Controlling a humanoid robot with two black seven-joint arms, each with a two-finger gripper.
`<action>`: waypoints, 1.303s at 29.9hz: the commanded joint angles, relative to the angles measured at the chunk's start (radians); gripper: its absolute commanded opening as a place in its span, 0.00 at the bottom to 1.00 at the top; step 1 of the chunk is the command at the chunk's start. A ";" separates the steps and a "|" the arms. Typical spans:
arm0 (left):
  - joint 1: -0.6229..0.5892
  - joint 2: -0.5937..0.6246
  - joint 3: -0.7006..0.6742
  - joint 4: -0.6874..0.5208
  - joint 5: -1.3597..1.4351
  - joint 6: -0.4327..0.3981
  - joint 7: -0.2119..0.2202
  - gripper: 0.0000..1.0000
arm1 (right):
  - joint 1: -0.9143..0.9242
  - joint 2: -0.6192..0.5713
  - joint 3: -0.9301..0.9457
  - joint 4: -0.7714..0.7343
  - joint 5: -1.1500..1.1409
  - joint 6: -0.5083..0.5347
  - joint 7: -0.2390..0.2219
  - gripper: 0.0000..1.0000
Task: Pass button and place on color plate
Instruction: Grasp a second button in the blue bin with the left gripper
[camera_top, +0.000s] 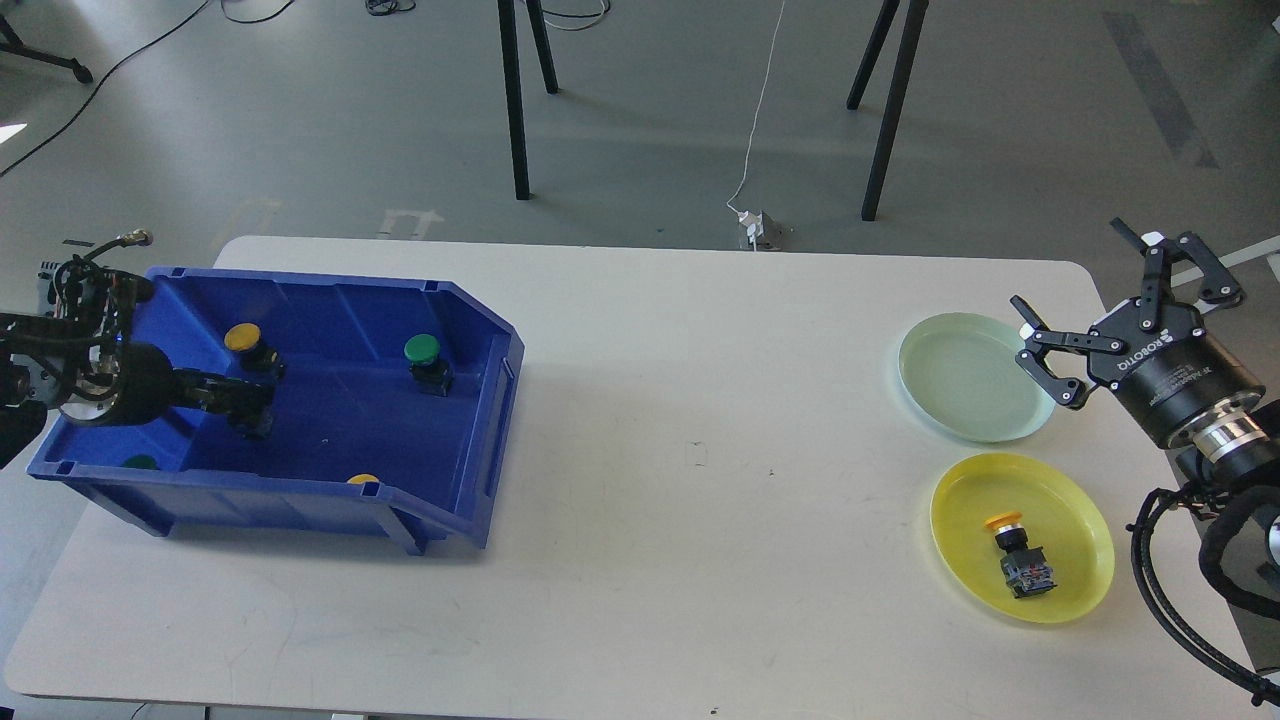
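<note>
A blue bin at the table's left holds a yellow-capped button, a green-capped button, a green cap and a yellow cap by the front wall. My left gripper reaches into the bin from the left, low over a dark button body; its fingers look dark and merged. My right gripper is open and empty beside the pale green plate. The yellow plate holds a yellow-capped button.
The white table spans the view. Black stand legs and a white cable with a plug are on the floor behind the table's far edge.
</note>
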 joint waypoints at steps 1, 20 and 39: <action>0.000 -0.015 0.001 0.025 -0.001 0.009 0.000 0.97 | -0.009 0.000 0.008 0.001 0.000 0.002 0.001 0.99; 0.015 -0.096 0.012 0.145 -0.001 0.040 0.000 0.97 | -0.017 0.001 0.014 0.003 0.002 0.003 0.000 0.99; 0.029 -0.115 0.014 0.172 -0.002 0.023 0.000 0.78 | -0.029 0.006 0.014 0.001 0.002 0.003 0.001 0.99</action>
